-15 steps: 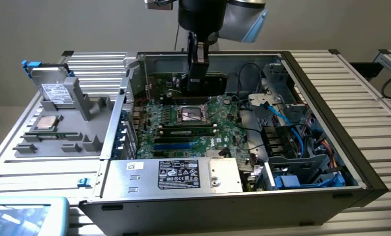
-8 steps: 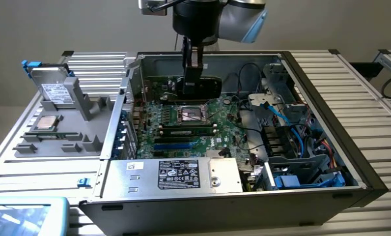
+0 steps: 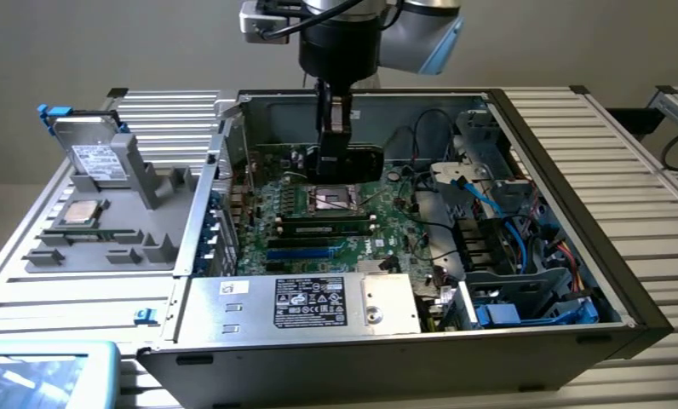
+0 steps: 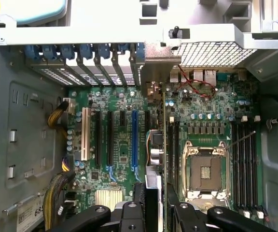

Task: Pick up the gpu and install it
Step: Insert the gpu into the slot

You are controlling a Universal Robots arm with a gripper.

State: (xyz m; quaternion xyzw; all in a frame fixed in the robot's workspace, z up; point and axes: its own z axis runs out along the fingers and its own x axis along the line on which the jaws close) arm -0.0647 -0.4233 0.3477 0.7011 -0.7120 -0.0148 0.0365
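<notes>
The gpu (image 3: 356,161) hangs upright inside the open computer case (image 3: 566,170), its black cooler block facing the exterior camera, just above the green motherboard (image 3: 316,221). My gripper (image 3: 336,128) comes straight down from above and is shut on the card's top edge. In the wrist view the gpu (image 4: 155,145) is edge-on, with its metal bracket (image 4: 160,65) up against the row of rear slot covers (image 4: 88,63). There my gripper (image 4: 153,195) clamps the card from both sides. The card hovers between the long blue slot (image 4: 134,140) and the CPU socket (image 4: 204,171).
A silver power supply (image 3: 316,302) fills the case's near end. Blue and black cables (image 3: 492,213) crowd the exterior view's right. Outside the case, a grey fixture (image 3: 100,221) holds a hard drive (image 3: 93,158) and a processor (image 3: 77,212). A white slot (image 4: 85,133) lies beyond the blue one.
</notes>
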